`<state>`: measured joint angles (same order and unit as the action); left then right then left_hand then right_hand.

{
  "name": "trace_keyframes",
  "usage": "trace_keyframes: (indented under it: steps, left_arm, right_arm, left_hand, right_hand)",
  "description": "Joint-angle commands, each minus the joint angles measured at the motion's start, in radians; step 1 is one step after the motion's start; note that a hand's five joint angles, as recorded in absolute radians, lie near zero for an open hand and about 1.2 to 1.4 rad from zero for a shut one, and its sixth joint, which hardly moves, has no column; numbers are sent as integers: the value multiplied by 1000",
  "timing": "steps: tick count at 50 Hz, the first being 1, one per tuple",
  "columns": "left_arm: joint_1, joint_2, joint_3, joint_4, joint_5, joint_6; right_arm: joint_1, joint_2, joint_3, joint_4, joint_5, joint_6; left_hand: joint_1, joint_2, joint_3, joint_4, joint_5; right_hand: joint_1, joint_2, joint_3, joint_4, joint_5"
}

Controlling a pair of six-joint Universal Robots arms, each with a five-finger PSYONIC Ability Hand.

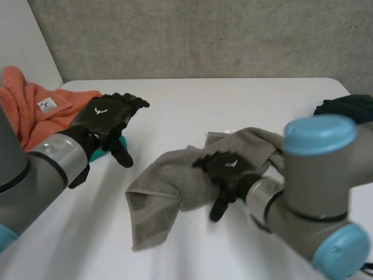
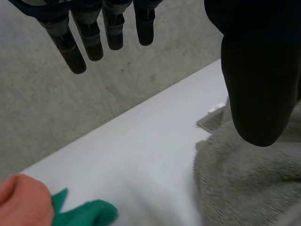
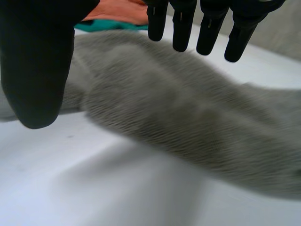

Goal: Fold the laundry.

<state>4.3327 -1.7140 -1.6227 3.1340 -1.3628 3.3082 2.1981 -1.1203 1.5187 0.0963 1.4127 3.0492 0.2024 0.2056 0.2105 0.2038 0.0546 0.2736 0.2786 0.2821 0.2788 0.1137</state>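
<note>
A crumpled grey towel point(image 1: 175, 186) lies in the middle of the white table point(image 1: 233, 105), with a small white label at its far edge. My right hand point(image 1: 228, 171) hovers just over its middle, fingers straight and apart, holding nothing; its wrist view has the grey towel point(image 3: 188, 122) spread below the fingers point(image 3: 182, 28). My left hand point(image 1: 108, 116) hangs open above the table, well to the left of the towel. In its wrist view the grey towel point(image 2: 249, 183) lies under the thumb point(image 2: 258, 70).
An orange cloth point(image 1: 41, 108) with a white tag is heaped at the table's left, a green cloth point(image 2: 84, 214) beside it under my left hand. A dark cloth point(image 1: 347, 108) sits at the right edge. A concrete wall stands behind the table.
</note>
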Motion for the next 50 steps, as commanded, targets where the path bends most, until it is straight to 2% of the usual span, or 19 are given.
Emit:
trace_keyframes:
  steps: [1, 4, 5, 6, 7, 12, 20, 25, 32, 35, 42, 50]
  left_arm:
    - [56, 50, -80, 18, 83, -24]
    - [67, 60, -105, 38, 84, -25]
    - [70, 63, -115, 47, 80, -25]
    - [71, 63, -121, 52, 80, -25]
    - [71, 63, -126, 55, 79, -25]
    - [81, 62, -141, 78, 73, -25]
    - [78, 36, -144, 77, 65, -51]
    - [65, -34, -143, 71, 68, -108]
    - [39, -162, -99, 57, 96, -182]
    - [22, -196, -83, 29, 119, -216]
    - [7, -228, -43, -71, 237, -360]
    - [74, -115, -117, -100, 196, -489]
  right_arm:
    - [98, 149, 3, -233, 96, 26]
    - [115, 181, -22, -291, 178, -6]
    - [117, 185, -25, -305, 195, -10]
    - [118, 185, -31, -328, 213, -18]
    - [117, 183, -32, -337, 213, -20]
    - [108, 133, -31, -351, 189, -26]
    - [62, -47, -22, -290, 94, -79]
    - [32, -133, -32, -225, 17, -136]
    - [8, -209, -29, -161, -1, -144]
    - [2, -230, -25, -164, -3, -147]
    - [2, -216, -5, -190, -5, -152]
    - [6, -158, 4, -204, -1, -170]
  left_hand:
    - [-28, -31, -36, -29, -55]
    - [-28, -31, -36, -29, -55]
    - [-28, -31, -36, -29, -55]
    - [-28, -31, -36, -29, -55]
    - [-28, -31, -36, -29, -55]
    - [-28, -31, -36, -29, -55]
    - [-28, -31, -36, -29, -55]
    - [-28, -31, -36, -29, -55]
    - [-28, -31, -36, -29, -55]
    - [-28, -31, -36, -29, -55]
    - [-28, -31, -36, -29, -55]
    - [-28, -31, -36, -29, -55]
  right_hand:
    - [162, 157, 154, 157, 148]
    - [455, 450, 446, 449, 440]
    - [630, 625, 622, 625, 616]
    - [1019, 1014, 1010, 1013, 1004]
    - [1122, 1117, 1113, 1116, 1107]
    - [1123, 1118, 1114, 1117, 1108]
    - [1123, 1118, 1114, 1117, 1108]
    - [1123, 1118, 1114, 1117, 1108]
    - [1123, 1118, 1114, 1117, 1108]
    - [1123, 1118, 1114, 1117, 1108]
    - [1123, 1118, 1114, 1117, 1108]
    - [1123, 1118, 1114, 1117, 1108]
